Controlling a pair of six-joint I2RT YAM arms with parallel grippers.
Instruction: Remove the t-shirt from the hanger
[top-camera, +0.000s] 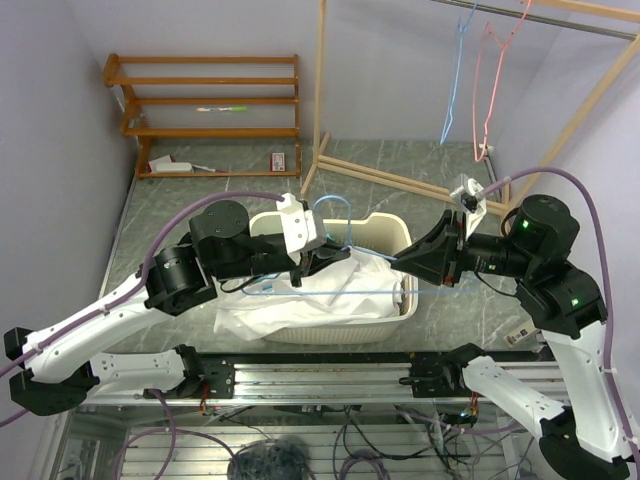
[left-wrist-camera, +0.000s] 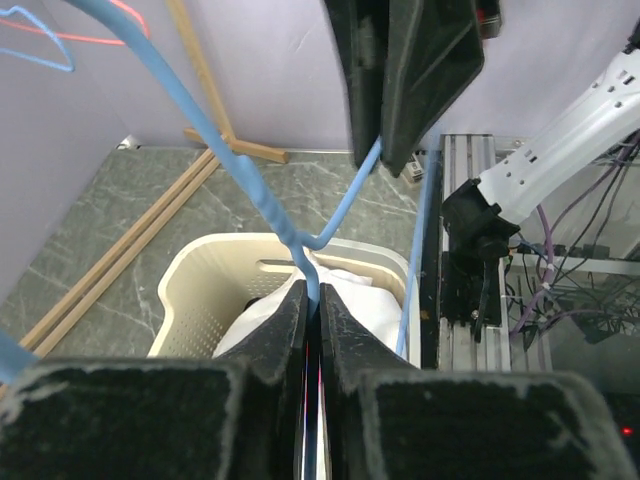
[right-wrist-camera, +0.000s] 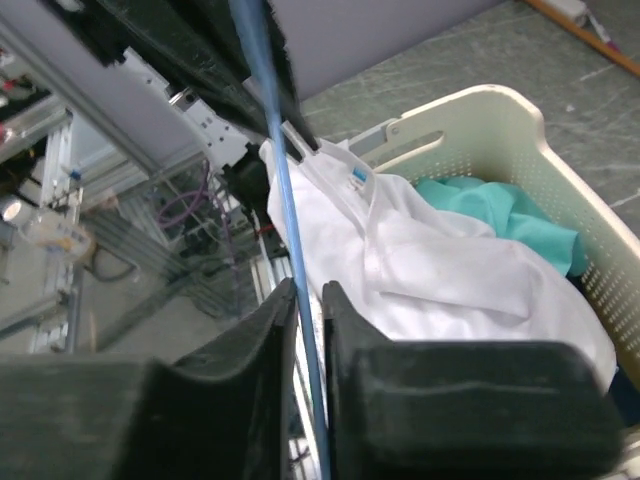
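Observation:
A white t-shirt (top-camera: 300, 300) lies bunched in a cream laundry basket (top-camera: 385, 225), part of it spilling over the near left rim. A blue wire hanger (top-camera: 345, 292) hangs over it, and the shirt is off the hanger. My left gripper (top-camera: 318, 262) is shut on the hanger (left-wrist-camera: 240, 170) at its neck, fingertips (left-wrist-camera: 300, 300) just above the shirt (left-wrist-camera: 350, 290). My right gripper (top-camera: 402, 263) is on the hanger's right shoulder, near the neck. Its jaws (right-wrist-camera: 308, 290) stand narrowly open around the blue wire (right-wrist-camera: 270, 130), which touches one finger only.
A teal garment (right-wrist-camera: 500, 215) lies in the basket (right-wrist-camera: 520, 130) under the shirt (right-wrist-camera: 440, 260). A wooden shelf (top-camera: 210, 100) stands at the back left. At the back right, a wooden rack (top-camera: 322, 90) carries a pink hanger (top-camera: 490, 80) and a light blue one (top-camera: 458, 80).

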